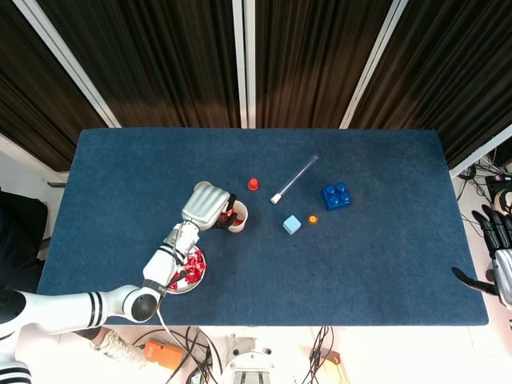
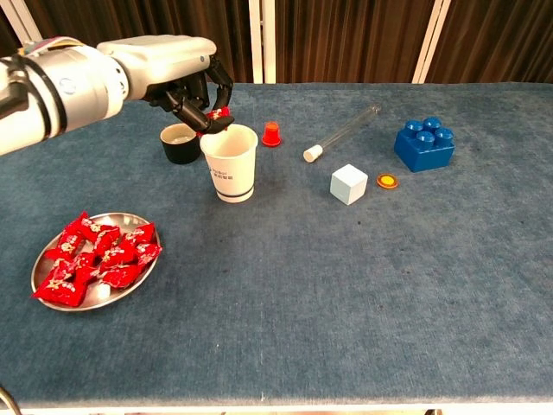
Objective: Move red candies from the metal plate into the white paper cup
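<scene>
My left hand (image 2: 183, 79) hovers just over the near-left rim of the white paper cup (image 2: 232, 169) and pinches a red candy (image 2: 217, 116) in its fingertips. In the head view the left hand (image 1: 208, 206) sits against the left side of the cup (image 1: 241, 225), with red showing inside it. The metal plate (image 2: 123, 296) at the front left holds several red candies (image 2: 97, 255). From above, the forearm partly covers the plate (image 1: 191, 289). My right hand (image 1: 499, 260) hangs off the table's right edge, fingers spread, holding nothing.
A small black cup (image 2: 178, 143) stands just left of the paper cup, under the hand. Behind and to the right are a red cap (image 2: 271, 134), a test tube (image 2: 342, 132), a pale blue cube (image 2: 348, 183), an orange disc (image 2: 387, 181) and a blue brick (image 2: 424, 143).
</scene>
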You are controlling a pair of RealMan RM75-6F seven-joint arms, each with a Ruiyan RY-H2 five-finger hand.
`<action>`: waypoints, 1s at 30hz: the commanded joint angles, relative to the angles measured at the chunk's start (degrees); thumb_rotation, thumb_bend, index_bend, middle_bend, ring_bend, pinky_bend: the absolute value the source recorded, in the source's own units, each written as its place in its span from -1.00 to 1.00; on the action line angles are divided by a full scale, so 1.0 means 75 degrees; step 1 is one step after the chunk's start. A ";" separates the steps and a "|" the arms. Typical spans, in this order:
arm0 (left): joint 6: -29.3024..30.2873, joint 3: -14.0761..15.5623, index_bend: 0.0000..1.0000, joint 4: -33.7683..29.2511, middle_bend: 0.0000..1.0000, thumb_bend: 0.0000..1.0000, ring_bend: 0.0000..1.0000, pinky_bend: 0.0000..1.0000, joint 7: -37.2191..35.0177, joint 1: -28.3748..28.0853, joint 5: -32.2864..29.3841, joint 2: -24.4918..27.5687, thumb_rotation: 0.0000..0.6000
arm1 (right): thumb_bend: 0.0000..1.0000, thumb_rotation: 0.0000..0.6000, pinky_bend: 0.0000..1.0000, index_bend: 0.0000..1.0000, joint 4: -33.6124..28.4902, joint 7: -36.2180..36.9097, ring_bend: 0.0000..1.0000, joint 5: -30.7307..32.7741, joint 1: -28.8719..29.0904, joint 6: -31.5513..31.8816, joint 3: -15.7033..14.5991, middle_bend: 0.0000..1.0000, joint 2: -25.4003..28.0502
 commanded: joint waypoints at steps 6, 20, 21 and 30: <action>0.0218 0.0121 -0.04 0.0147 0.85 -0.43 0.68 0.67 0.0444 -0.0406 -0.0539 -0.0167 0.78 | -0.45 1.00 -1.00 -1.00 0.0020 0.0007 -1.00 0.0018 0.0005 -0.0036 0.0006 -0.94 -0.0012; 0.1517 0.0689 -0.19 -0.1059 0.84 -0.56 0.66 0.67 -0.0552 0.0471 0.0752 0.0760 0.73 | -0.45 1.00 -1.00 -1.00 -0.0010 0.0005 -1.00 -0.0037 0.0051 -0.0008 0.0069 -0.94 0.0032; 0.1690 0.0860 -0.19 -0.1194 0.84 -0.55 0.66 0.67 -0.0666 0.0654 0.1017 0.0896 0.77 | -0.45 1.00 -1.00 -1.00 -0.0003 0.0017 -1.00 -0.0059 0.0063 -0.0007 0.0071 -0.94 0.0020; 0.2605 0.2159 -0.19 -0.1655 0.84 -0.47 0.66 0.67 -0.1381 0.1945 0.2455 0.1564 1.00 | -0.45 1.00 -1.00 -1.00 0.0100 0.0126 -1.00 -0.0155 0.0061 0.0026 0.0033 -0.94 -0.0050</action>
